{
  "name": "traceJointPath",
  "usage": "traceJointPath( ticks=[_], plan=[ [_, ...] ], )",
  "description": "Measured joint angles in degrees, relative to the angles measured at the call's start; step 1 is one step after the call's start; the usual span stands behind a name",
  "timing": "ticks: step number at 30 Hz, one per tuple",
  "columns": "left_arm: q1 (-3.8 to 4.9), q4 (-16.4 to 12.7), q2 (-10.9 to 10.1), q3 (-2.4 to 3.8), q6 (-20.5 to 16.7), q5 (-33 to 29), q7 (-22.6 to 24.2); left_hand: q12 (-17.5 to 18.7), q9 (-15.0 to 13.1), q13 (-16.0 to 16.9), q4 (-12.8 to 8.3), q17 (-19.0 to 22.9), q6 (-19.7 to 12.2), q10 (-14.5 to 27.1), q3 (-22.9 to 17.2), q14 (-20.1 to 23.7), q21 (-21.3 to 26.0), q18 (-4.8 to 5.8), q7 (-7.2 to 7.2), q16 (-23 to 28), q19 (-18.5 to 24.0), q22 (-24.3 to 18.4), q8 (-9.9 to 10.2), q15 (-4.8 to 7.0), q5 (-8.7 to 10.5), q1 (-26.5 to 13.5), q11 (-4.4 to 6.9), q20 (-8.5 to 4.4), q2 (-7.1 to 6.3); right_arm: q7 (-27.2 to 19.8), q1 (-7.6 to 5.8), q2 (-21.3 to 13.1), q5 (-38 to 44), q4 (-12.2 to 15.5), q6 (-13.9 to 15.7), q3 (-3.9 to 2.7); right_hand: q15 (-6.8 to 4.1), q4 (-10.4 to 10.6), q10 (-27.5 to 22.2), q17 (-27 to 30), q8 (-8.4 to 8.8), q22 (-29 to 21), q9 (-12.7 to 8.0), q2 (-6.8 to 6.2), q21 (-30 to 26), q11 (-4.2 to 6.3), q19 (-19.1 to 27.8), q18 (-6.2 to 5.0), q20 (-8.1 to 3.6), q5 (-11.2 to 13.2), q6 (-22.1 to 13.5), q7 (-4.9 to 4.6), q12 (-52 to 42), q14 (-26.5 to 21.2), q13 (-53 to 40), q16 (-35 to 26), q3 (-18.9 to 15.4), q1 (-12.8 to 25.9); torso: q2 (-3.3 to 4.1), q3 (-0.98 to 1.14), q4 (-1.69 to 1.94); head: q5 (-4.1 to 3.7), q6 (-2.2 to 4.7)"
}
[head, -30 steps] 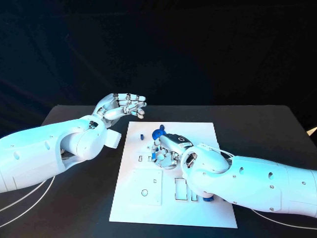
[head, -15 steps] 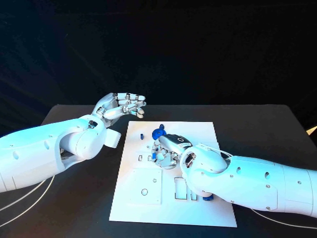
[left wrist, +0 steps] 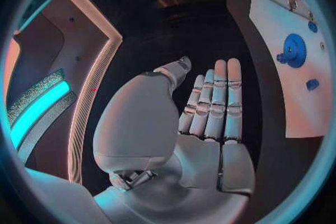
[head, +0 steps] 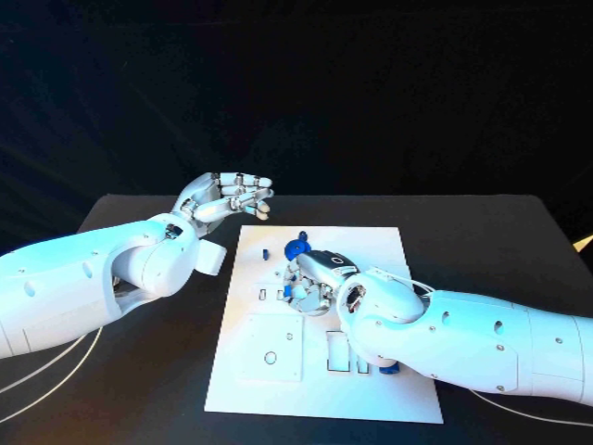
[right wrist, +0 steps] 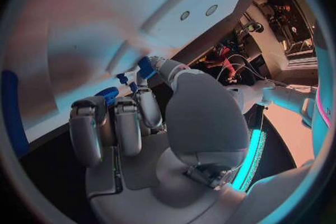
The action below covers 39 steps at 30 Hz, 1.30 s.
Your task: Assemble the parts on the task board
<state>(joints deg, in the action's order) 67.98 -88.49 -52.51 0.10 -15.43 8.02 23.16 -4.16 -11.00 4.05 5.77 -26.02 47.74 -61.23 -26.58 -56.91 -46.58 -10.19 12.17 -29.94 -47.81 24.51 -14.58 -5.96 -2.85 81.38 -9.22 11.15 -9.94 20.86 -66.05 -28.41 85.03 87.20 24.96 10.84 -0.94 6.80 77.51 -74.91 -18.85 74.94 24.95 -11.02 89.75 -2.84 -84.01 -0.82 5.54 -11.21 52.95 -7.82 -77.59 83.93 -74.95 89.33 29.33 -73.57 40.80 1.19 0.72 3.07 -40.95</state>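
Over the white task board (head: 377, 389), the right hand (head: 317, 278) pinches a small blue part (right wrist: 145, 67); the left hand (head: 227, 197) hovers empty beyond the board's far-left corner, fingers loosely extended.

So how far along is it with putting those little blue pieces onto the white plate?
Hard to say exactly, but it looks partway. A blue gear already sits on the white plate. The right hand is low over the plate's middle, pinching a small blue piece in its fingertips. The left hand hovers beyond the plate, holding nothing. Another blue piece lies by the right arm, and empty slots remain.
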Motion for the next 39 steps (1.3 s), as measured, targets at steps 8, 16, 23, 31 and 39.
traceJointPath(
  ticks=[8, 16, 23, 31, 39],
  plan=[
    [0.00, 0.02, -0.03, 0.00, 0.05, 0.00, -0.05, 0.00, 0.00, 0.00, 0.00, -0.02, 0.00, 0.00, 0.00, 0.00, 0.03, 0.00, 0.00, 0.00, 0.00, -0.01, 0.00, 0.00, 0.00, 0.00, 0.00, 0.00, 0.00, -0.14, 0.05, 0.00, 0.15, -0.03, -0.45, 0.08, 0.00, 0.17, -0.34, 0.00, 0.68, 0.00, -0.54, -0.91, 0.00, -0.34, 0.00, 0.00, 0.00, 0.23, -0.92, -0.51, 0.55, 0.00, 0.01, 0.00, -0.49, 0.91, 0.00, -0.03, -0.02, 0.04, 0.00],
    [-0.01, 0.05, -0.02, 0.00, 0.12, 0.00, -0.11, 0.00, 0.00, 0.00, 0.00, -0.02, 0.00, 0.00, 0.00, 0.02, -0.02, 0.00, 0.00, 0.00, 0.00, 0.00, 0.00, 0.02, 0.00, 0.00, 0.00, 0.00, 0.00, -0.33, 0.08, 0.06, 0.21, 0.04, -0.80, 0.13, 0.43, 0.72, -0.76, -0.04, 1.13, -0.01, -1.06, -1.42, 0.00, -0.75, 0.00, 0.00, 0.00, 2.52, -1.79, -0.97, 0.77, -0.01, 0.01, 0.00, -1.05, 1.42, 0.00, -0.03, -0.01, 0.07, 0.04],
    [-0.01, 0.10, -0.01, 0.00, 0.19, 0.00, -0.16, 0.00, 0.00, 0.00, 0.16, -0.12, 0.00, 0.00, -0.16, 0.21, -0.40, 0.00, 0.00, 0.00, 0.42, 0.12, 0.00, 0.21, 0.00, 0.00, 0.00, -0.01, 0.00, -0.54, 0.08, 0.05, 0.25, 0.08, -0.65, 0.13, 0.83, 1.12, -2.14, -0.04, 1.85, -0.02, -1.59, -2.37, 0.00, -1.49, 0.00, 0.00, 0.43, 4.27, -3.48, -1.23, 2.15, -0.01, 0.98, -0.35, -2.40, 1.83, 0.02, -0.01, -0.02, 0.07, 0.02],
    [-0.01, 0.30, 0.03, 0.00, 0.27, 0.00, -0.29, 0.00, 0.00, 0.00, 0.16, -0.12, 0.00, 0.00, -0.16, 0.21, -0.40, 0.00, 0.00, 0.00, 0.42, 0.12, 0.00, 0.21, 0.00, 0.00, 0.00, -0.01, 0.00, -1.06, 0.09, -0.25, 0.34, 0.49, 0.52, 0.14, 1.67, 7.38, -5.80, -0.03, 3.15, -0.02, -3.54, -0.70, -1.89, -2.50, -0.01, -0.01, 1.28, 7.46, -6.86, -2.33, 5.19, -0.01, 4.52, -1.01, -19.77, -2.96, 0.02, -0.01, -0.01, 0.08, 0.10],
    [0.00, 1.04, 0.04, -0.12, 0.42, 1.07, -1.80, 0.00, 0.00, 0.16, 1.48, -0.76, -0.50, 0.40, 0.97, 0.19, -0.64, 0.00, -0.07, -1.26, 0.63, 0.17, 0.45, 0.19, 0.00, -2.16, -0.40, 0.20, -0.15, -2.48, -0.34, -3.06, 0.36, 3.72, 3.21, -0.02, 2.57, 10.20, -6.69, -0.03, 4.67, -0.03, -5.25, -0.21, -2.75, -3.40, 0.00, 0.00, 1.87, 5.84, -9.91, -3.36, 5.63, 0.09, 5.46, -1.01, -26.48, -6.62, -0.10, 0.01, -0.03, 0.08, 0.29]
  ],
)
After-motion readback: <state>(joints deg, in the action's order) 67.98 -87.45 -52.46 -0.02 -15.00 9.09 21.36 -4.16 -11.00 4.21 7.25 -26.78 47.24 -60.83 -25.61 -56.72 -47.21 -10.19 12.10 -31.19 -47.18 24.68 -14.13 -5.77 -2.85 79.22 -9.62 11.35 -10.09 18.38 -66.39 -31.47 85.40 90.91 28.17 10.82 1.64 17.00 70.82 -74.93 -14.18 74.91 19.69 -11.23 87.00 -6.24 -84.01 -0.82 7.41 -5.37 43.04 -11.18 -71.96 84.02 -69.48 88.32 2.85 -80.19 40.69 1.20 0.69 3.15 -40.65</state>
